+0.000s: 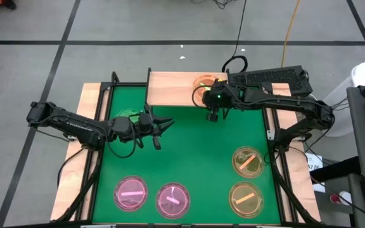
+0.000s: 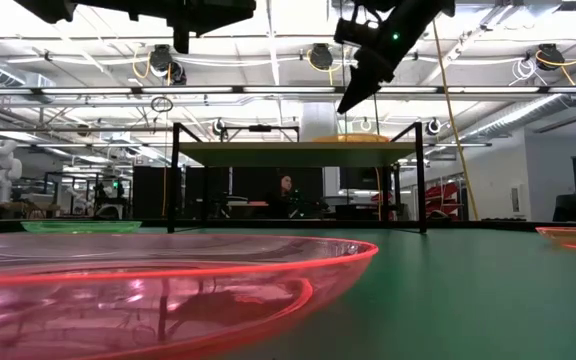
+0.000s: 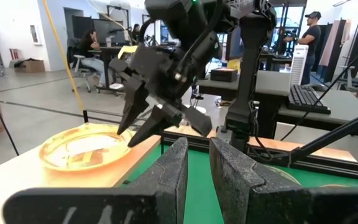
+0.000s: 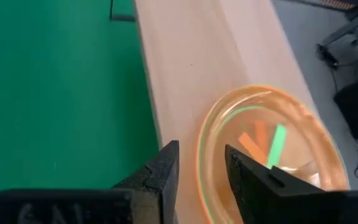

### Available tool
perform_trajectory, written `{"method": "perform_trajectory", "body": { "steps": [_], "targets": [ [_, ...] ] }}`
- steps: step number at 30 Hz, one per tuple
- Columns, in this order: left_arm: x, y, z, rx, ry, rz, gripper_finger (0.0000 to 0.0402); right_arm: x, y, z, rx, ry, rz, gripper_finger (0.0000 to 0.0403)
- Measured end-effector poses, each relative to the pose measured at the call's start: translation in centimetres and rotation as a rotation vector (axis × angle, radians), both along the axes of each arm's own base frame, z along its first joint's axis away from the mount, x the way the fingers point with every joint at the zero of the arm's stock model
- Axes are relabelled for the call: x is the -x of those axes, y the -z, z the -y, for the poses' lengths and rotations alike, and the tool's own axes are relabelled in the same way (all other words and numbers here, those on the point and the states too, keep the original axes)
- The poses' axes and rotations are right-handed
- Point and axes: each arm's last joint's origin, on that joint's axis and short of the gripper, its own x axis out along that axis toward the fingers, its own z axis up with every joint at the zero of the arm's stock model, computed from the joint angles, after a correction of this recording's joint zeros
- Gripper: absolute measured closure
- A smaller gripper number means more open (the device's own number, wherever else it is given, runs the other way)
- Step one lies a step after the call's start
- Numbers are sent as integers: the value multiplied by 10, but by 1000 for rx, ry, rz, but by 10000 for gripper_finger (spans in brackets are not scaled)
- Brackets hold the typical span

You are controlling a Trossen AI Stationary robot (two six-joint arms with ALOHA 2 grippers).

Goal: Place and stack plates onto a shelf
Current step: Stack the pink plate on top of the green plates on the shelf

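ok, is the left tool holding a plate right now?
No: in the high view the left tool hovers over bare green mat, nothing between its fingers.

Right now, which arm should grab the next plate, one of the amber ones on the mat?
Right. The right gripper has open fingers at the shelf edge beside the stacked plates, and both amber plates lie on its side. The left gripper hovers mid-mat, farther off.

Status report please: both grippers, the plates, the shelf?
Right gripper open above amber plate on shelf. Left gripper empty, mid-table. Four plates wait in front. Nothing blocking.
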Motion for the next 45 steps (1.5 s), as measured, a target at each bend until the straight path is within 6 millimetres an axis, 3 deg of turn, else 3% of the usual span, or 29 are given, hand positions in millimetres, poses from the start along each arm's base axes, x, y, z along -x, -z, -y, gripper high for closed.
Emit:
{"method": "perform_trajectory", "body": {
  "steps": [5, 11, 16, 23, 31, 38, 45],
  "targets": [
    [0, 2, 0, 9, 2, -18, 327, 18, -24, -7, 19, -11, 78, 288],
    [0, 13, 0, 20, -14, -129, 327, 53, -49, -37, -110, -131, 268, 288],
    [1, 20, 7, 72, 140, -191, 327, 77, -37, -65, -127, -243, 385, 289],
    [11, 49, 31, 260, 267, -470, 327, 100, -16, -82, -111, -333, 476, 289],
    [15, 73, 66, 486, 348, -619, 327, 104, -10, -84, -114, -337, 508, 289],
    [8, 109, 85, 742, 336, -776, 327, 102, -12, -84, -108, -340, 535, 289],
    [-5, 139, 98, 881, 405, -849, 327, 102, -12, -84, -108, -340, 537, 289]
  ]
}}
